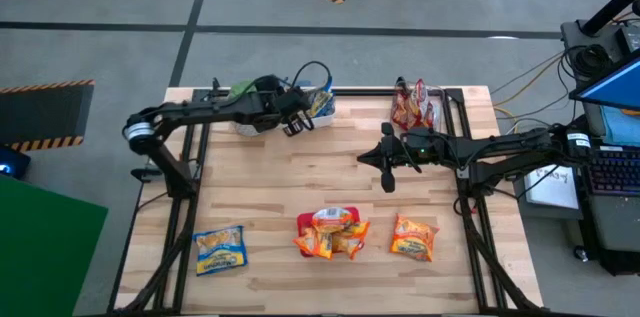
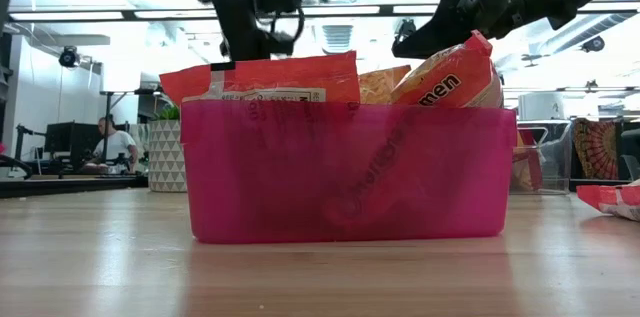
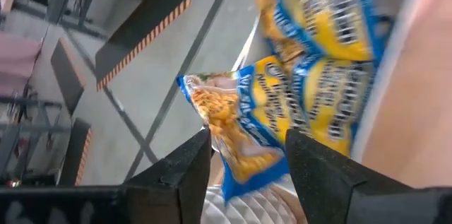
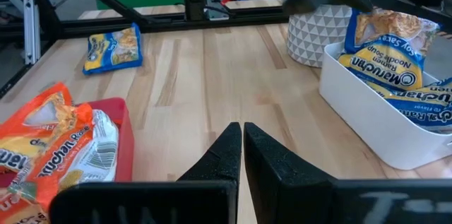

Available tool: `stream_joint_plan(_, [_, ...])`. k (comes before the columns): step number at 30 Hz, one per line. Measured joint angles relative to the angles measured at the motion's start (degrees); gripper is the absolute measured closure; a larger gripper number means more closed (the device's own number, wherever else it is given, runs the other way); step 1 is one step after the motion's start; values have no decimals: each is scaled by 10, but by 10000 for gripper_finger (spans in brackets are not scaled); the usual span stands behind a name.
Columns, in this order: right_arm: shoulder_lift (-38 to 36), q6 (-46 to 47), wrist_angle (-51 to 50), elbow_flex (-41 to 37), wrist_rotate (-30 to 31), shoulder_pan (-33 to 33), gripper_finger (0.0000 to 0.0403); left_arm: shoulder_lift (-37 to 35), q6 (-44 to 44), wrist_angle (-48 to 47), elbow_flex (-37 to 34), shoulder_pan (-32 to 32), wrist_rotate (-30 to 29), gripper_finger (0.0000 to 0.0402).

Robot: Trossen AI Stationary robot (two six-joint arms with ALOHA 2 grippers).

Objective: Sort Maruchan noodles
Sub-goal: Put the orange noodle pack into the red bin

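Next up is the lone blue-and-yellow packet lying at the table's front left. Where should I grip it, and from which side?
Come straight down from above: the blue-and-yellow packet lies flat on the table, apart from everything else. Pinch across its narrower width near the middle, where the crinkly plastic probably bulges over the noodle block. It sits slightly askew, so turn the gripper to match.

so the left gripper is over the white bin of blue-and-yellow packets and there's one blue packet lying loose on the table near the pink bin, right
Nearly. The left gripper is at the white bin of blue-and-yellow packets, but the loose blue packet lies at the table's front left, well apart from the pink bin. The high view shows it. The loose packet beside the pink bin is the orange packet.
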Motion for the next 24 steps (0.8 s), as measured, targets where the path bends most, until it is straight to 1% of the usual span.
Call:
stream_joint_plan(1, [0, 6, 1, 0, 0, 0, 394, -10, 0, -7, 0, -11, 3, 235])
stream_joint_plan(3, [0, 18, 1, 0, 0, 0, 394, -32, 0, -17, -2, -35, 30, 236])
stream_joint_plan(8, [0, 61, -1, 5, 0, 0, 394, -75, 3, -12, -6, -100, 139, 246])
stream_joint_plan(12, [-1, 104, -14, 19, -7, 0, 394, -99, 23, 13, -22, -155, 198, 258])
stream_joint_plan(17, [-1, 152, -106, 56, -36, 6, 394, -140, 48, 113, -94, -214, 254, 272])
stream_joint_plan(20, [-1, 177, -183, 85, -37, 23, 394, -169, 50, 183, -150, -240, 267, 277])
stream_joint_plan(24, [-1, 224, -280, 123, -38, 57, 394, -207, 48, 291, -221, -262, 267, 279])
